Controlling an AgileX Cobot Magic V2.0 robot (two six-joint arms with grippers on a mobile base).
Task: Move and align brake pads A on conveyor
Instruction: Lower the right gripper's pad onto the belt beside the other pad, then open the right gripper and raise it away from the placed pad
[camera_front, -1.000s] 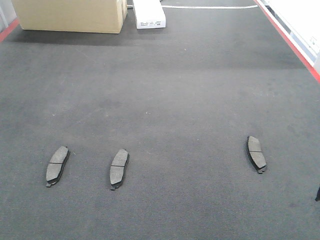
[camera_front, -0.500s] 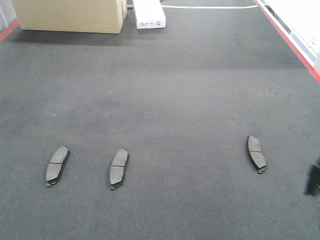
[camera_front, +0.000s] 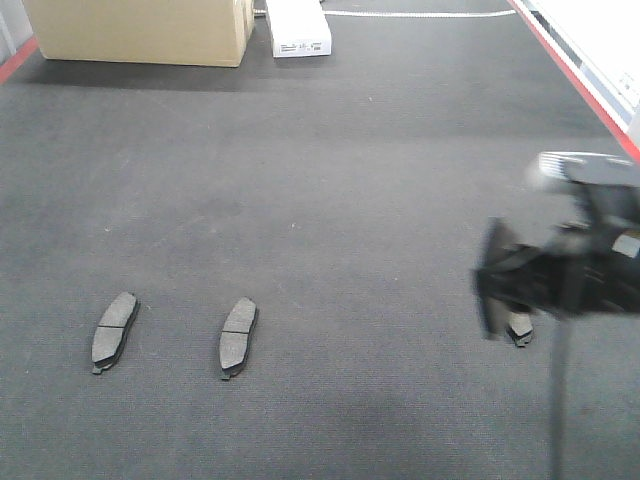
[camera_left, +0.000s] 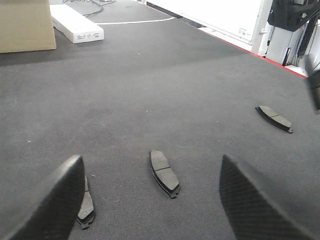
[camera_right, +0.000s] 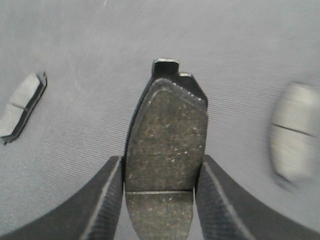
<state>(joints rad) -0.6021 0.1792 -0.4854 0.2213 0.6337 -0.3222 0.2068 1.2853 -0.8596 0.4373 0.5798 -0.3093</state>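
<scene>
Up at the far end sits a tan cardboard box (camera_front: 140, 30), and just beside it lies a long white carton (camera_front: 297, 27), label showing.

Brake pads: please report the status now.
Right gripper shut on one brake pad. Left gripper open, empty. Three pads lying on conveyor. Nothing blocking.
</scene>
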